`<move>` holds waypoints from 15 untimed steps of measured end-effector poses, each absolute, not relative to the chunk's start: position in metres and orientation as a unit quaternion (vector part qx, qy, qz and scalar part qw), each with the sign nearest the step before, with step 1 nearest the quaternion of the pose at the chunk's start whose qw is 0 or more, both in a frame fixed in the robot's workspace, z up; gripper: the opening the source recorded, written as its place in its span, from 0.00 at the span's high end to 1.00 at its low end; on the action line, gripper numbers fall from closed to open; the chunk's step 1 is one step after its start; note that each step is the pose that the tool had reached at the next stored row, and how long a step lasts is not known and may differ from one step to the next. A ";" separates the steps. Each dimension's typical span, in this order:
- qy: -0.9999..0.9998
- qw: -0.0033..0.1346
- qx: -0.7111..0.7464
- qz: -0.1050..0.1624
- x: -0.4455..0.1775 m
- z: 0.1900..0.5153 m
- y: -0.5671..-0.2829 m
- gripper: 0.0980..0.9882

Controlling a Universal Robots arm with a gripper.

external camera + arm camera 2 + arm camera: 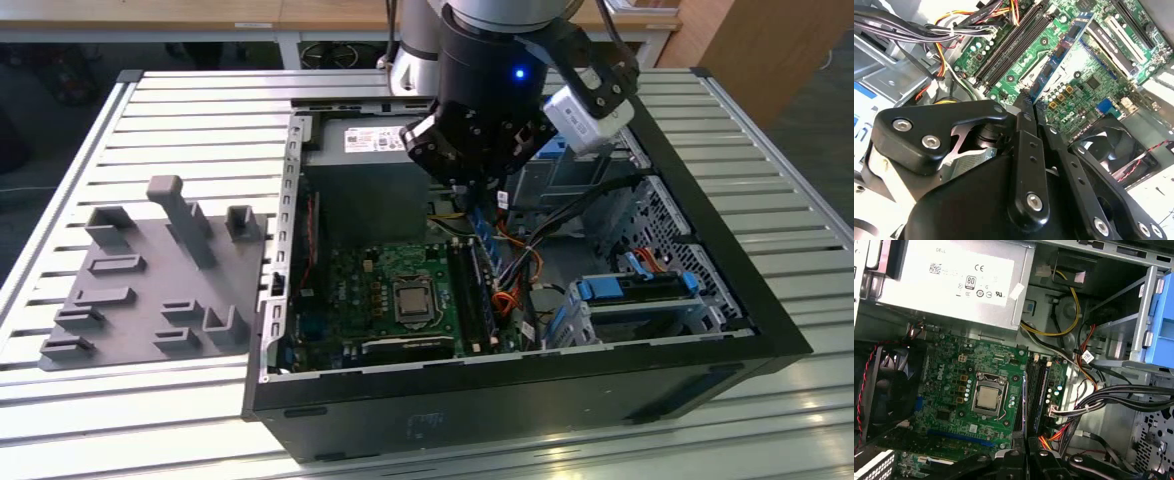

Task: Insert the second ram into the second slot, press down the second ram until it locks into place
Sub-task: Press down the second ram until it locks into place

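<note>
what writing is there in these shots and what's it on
White label on the power supply: barcode, symbols and fine print, too small to quote reliably.
White cable tag: print too small to read.
Motherboard: tiny white markings, unreadable.
The second ram, held by the gripper: markings on its face, unreadable.

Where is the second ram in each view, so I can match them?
Exterior view: the second ram hangs under the gripper, above the memory slots.
Second wrist view: the second ram juts from the gripper, across the motherboard.
First wrist view: edge-on, beside the memory slots.
Shared landmark: the memory slots.
</note>
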State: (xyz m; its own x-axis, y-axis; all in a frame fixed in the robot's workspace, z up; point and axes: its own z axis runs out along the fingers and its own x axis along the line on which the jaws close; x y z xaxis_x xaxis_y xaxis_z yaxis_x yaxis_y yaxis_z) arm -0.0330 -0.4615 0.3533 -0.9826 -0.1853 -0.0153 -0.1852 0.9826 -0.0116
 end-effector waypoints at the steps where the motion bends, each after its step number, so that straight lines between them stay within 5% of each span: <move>1: 0.995 0.008 -0.096 -0.005 -0.033 0.353 -0.462 0.96; 15: 0.991 0.008 -0.136 -0.005 -0.033 0.353 -0.462 0.96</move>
